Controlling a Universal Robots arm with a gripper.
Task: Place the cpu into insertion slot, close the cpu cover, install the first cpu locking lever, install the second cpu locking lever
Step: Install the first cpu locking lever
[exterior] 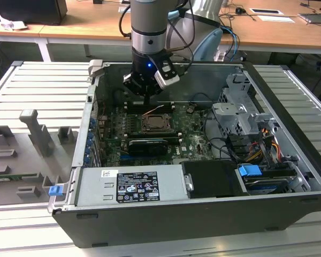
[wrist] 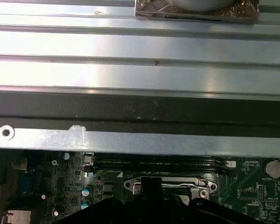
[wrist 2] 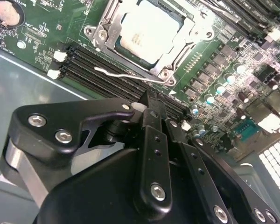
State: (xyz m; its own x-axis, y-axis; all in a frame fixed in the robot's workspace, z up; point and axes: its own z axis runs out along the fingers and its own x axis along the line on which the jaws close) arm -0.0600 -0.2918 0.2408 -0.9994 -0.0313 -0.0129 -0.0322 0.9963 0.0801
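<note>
- jaws closing together, black fingers pressed side by side with nothing visible between them, gripper hanging just above the motherboard inside the open computer case.
- hovering near the socket's edge, gripper tip pointing at the black memory slots beside the insertion slot.
- lying seated in the insertion slot, the cpu showing its pale metal face through the cut-out of the cpu cover, which is resting flat around it.
- sticking out loose along the socket's far side, a thin silver locking lever crossing above the memory slots.
- sitting mid-board in the exterior view, the socket, with the grey power supply at the case's near edge and the drive cage toward the exterior view's right.
- standing on a ribbed metal table, the case, with grey fixtures toward the exterior view's left.
</note>
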